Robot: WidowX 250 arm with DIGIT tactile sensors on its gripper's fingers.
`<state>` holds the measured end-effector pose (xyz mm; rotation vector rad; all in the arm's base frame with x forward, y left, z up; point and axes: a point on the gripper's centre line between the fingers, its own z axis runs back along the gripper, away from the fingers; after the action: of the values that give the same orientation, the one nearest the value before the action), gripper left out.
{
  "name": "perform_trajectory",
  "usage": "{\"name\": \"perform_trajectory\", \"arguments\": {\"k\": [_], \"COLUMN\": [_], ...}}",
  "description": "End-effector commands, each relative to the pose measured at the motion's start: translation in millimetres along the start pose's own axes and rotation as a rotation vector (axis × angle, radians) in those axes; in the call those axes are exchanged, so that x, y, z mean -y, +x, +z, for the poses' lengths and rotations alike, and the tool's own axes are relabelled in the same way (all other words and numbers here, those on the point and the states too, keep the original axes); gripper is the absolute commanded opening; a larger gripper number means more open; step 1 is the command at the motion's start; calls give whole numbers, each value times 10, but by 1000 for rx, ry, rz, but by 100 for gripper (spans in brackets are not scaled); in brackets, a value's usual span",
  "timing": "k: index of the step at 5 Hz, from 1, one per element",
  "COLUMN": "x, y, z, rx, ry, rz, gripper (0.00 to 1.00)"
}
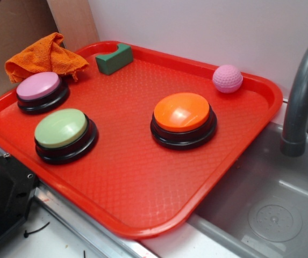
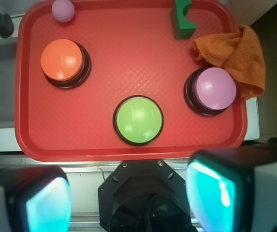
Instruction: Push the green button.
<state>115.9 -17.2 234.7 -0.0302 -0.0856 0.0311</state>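
Green button (image 1: 61,128) sits on the red tray (image 1: 143,177), near the tray's front edge in the wrist view, roughly centred between the two other buttons. Pale green dome on a black base, nothing touching it. Pink button (image 1: 37,86) is just beside it, toward the orange cloth (image 1: 43,55); the cloth drapes over the tray rim next to the pink one. Orange button (image 1: 182,112) is well apart on the other side, mid-tray. Dark green notched block (image 1: 114,58) and pink dimpled ball (image 1: 227,78) are along the far edge, near opposite corners.

Gripper (image 2: 128,198) hangs high above and off the tray's near edge, not over the button. Two finger pads (image 2: 214,195) show at the bottom of the wrist view, spread wide with nothing between them (pads look teal and blurred up close). Grey faucet (image 1: 304,91) and sink basin (image 1: 272,209) sit beside the tray.
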Motion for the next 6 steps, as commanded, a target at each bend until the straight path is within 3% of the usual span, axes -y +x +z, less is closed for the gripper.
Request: {"name": "perform_trajectory", "arguments": {"k": [1,2,3,6], "x": [0,-249,-309,-80], "y": [0,271,422,455], "z": [0,-517,-926,-1694], "rx": [0,-21,37,-50], "ry": [0,-13,33,45], "rz": [0,-46,-163,-327], "gripper": [100,100,100,100]}}
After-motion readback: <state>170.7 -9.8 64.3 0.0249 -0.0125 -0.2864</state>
